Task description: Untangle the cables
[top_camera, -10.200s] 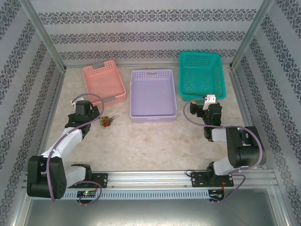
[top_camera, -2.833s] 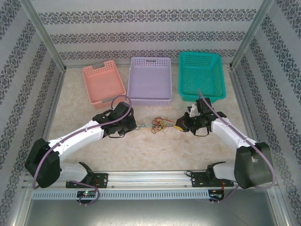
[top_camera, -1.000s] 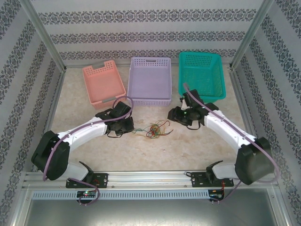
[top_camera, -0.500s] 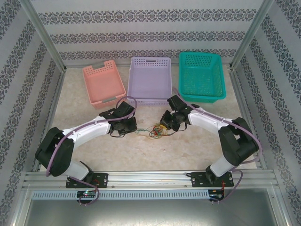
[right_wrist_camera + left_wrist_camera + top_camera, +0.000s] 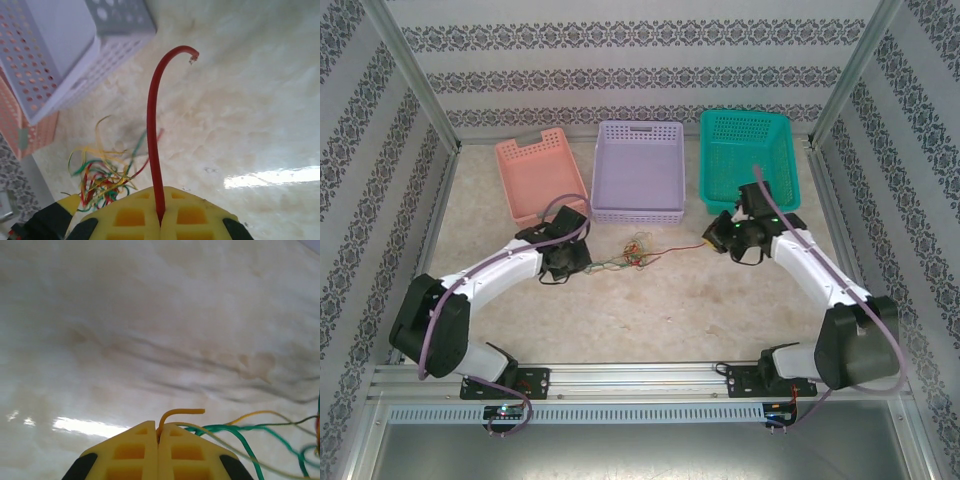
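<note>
Overhead camera looks down; both wrist cameras, seemingly low, share cables (image 5: pixel 638 246).

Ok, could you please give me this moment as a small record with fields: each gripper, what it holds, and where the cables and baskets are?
left gripper: shut, pinching a yellowish cable; green strands run beside it
right gripper: shut on a red cable, its free end curling beyond the fingers
tangle of cables: on the table, between the two grippers, in front of the lilac basket
other baskets: pink basket left of the lilac one, teal basket right of it
</note>
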Available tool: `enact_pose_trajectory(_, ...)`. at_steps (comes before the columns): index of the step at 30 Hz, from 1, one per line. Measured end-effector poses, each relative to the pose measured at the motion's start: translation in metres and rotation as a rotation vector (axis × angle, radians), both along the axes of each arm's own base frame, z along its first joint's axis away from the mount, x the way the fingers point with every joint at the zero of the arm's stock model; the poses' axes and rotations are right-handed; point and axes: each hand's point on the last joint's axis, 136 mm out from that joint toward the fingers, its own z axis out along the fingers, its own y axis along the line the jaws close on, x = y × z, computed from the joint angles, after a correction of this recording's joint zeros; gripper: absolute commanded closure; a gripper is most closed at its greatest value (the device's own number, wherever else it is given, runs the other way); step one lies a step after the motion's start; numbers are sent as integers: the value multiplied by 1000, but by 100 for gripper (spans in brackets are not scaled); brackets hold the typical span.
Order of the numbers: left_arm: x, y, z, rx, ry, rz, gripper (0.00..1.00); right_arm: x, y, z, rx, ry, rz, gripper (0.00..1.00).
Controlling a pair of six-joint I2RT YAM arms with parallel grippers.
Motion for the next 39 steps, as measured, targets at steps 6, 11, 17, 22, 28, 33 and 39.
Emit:
enact_pose_trajectory(6,4,20,6,4,-8,37,100,-10,-16,-6,7,14,-15,100)
enact_pose_trajectory(11,-5,27,2,33,32,44,100,-17,-14,-15,-24,36,-2,100)
enact_pose_trajectory(17,-10,32,2,46,48,45,100,-21,-64,-15,-103,53,-137,100)
enact_pose_trajectory(22,-9,39,11,34,17,59,100,-23,-72,-14,-135,61,-141,100)
enact_pose_trajectory(28,-15,39,1,1,62,73,69,-21,-31,-24,-139,52,-11,100)
enact_pose_trajectory(33,-14,11,8,-46,86,69,43,-32,22,-44,-116,70,125,100)
enact_pose_trajectory(39,-1,-28,75,-87,-3,52,37,-32,39,-55,-110,84,171,100)
